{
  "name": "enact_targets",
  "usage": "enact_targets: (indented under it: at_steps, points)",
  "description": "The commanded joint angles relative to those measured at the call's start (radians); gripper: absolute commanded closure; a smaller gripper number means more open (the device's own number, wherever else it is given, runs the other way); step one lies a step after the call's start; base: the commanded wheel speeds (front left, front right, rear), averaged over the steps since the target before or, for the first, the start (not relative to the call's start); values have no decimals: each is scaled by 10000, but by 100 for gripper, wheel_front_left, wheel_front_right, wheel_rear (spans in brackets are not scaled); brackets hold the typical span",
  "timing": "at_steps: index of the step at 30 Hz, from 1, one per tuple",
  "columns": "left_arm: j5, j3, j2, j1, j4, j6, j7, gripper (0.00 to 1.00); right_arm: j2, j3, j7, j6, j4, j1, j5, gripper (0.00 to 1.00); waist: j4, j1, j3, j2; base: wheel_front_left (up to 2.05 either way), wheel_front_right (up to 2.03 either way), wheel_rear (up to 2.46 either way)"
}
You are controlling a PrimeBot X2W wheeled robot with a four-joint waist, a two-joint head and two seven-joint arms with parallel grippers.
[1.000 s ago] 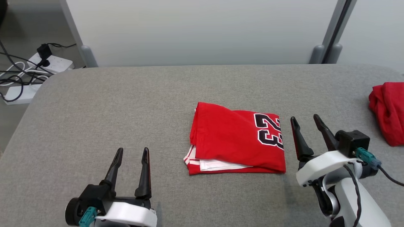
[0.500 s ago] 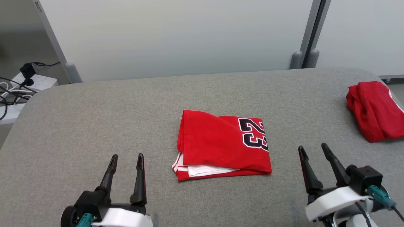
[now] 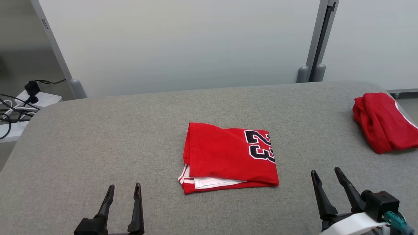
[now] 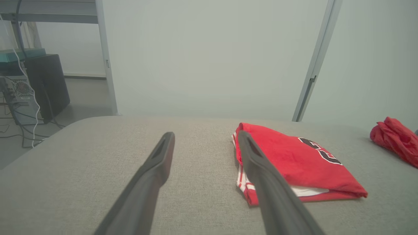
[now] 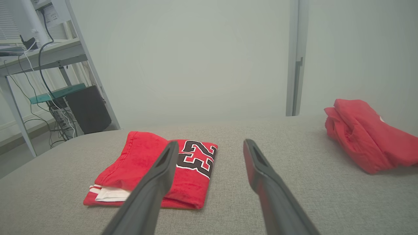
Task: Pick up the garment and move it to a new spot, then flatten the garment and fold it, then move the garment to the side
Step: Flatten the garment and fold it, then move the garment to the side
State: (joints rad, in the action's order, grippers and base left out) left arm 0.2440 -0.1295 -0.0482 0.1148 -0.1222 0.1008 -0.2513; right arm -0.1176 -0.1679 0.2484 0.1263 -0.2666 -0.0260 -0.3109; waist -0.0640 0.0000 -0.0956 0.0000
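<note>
1. A grey fabric-covered table (image 3: 98, 137) is seen before pale wall panels.
2. The left gripper (image 3: 124, 185) and right gripper (image 3: 325, 170) are held wide apart and empty near the front edge.
3. The folded red jersey (image 3: 222, 153), marked "23", is laid at mid-table, between them and further in.
4. A crumpled red garment (image 3: 382, 124) is set at the far right.

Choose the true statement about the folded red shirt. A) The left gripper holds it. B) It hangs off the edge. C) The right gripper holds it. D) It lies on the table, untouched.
D: the shirt lies flat on the table, left gripper and right gripper open and clear of it.
</note>
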Motion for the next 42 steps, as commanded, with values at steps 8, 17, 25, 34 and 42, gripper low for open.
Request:
enact_targets:
  at_steps: [8,17,25,34,42]
  points:
    - [-266,-129,-20,-553,-65,-72,-105,0,263,121,133,44,-3088,-1992,-1565,0,1319,0,397,0,0,0,0]
    - [-299,-459,-20,-1010,-274,-90,-105,0,177,-73,-109,44,-5167,-3561,-3801,0,2126,0,849,0,0,0,0]
    - [-206,-732,-20,-1376,-300,60,-105,0,-198,-292,-357,44,-6931,-4858,-4850,0,2751,0,1441,0,0,0,0]
    - [-128,-991,-20,-1773,-327,203,-105,0,-569,-495,-1097,44,-8303,-5864,-5598,0,3123,0,2004,0,0,0,0]
    - [-36,-1130,-20,-1932,-392,313,-105,0,-457,-541,-1948,44,-9166,-6081,-6202,0,3219,0,1987,0,0,0,0]
